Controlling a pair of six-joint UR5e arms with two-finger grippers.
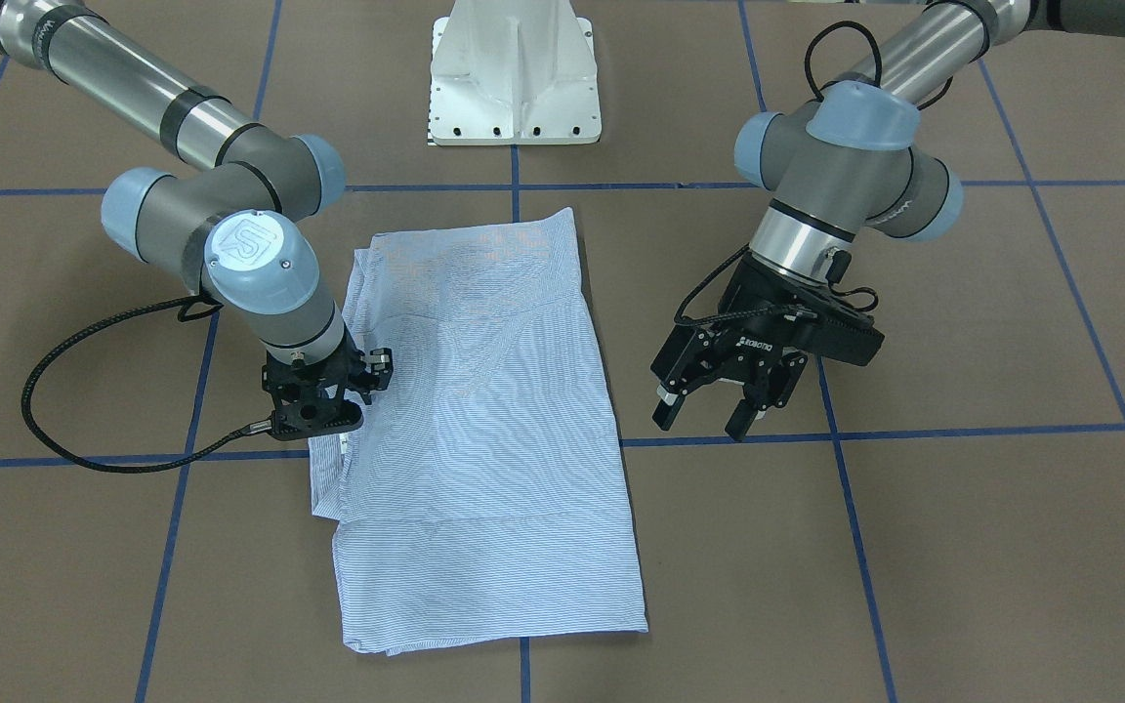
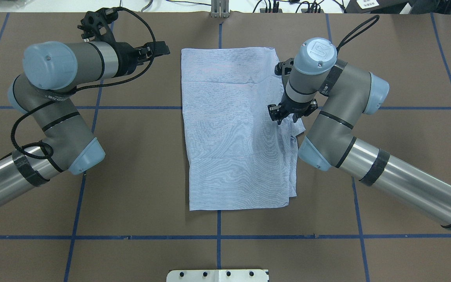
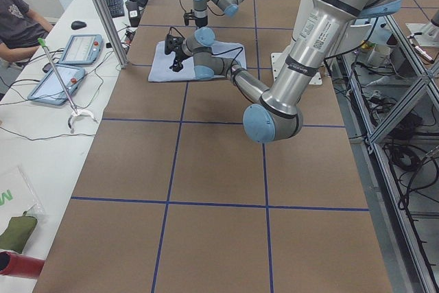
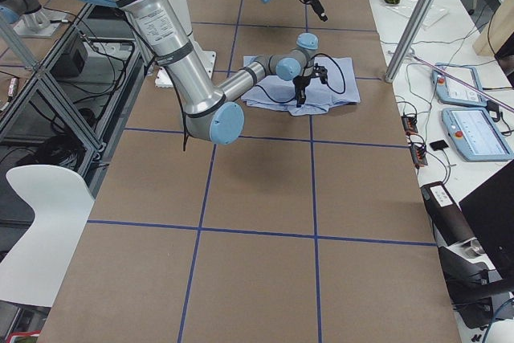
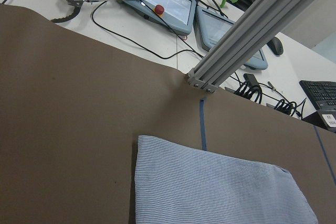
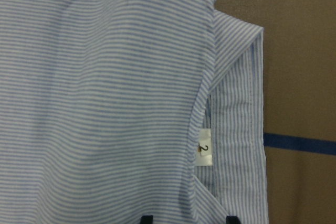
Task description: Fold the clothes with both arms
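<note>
One folded pale-blue striped shirt [image 2: 233,133] lay on the worktop [image 2: 139,176]; left fingers [image 1: 746,412] gaped empty, right fingers [image 2: 279,117] part-open over its edge.

Only two dark fingertips [image 6: 147,219] of the right gripper [image 6: 188,220] show in its wrist view, cut off by the bottom edge; from the front its own wrist partly hides them. The shirt [image 6: 105,103] overruns that frame on three sides. A seated person [image 3: 17,22] on the far side is cropped by the side view's edge.
</note>
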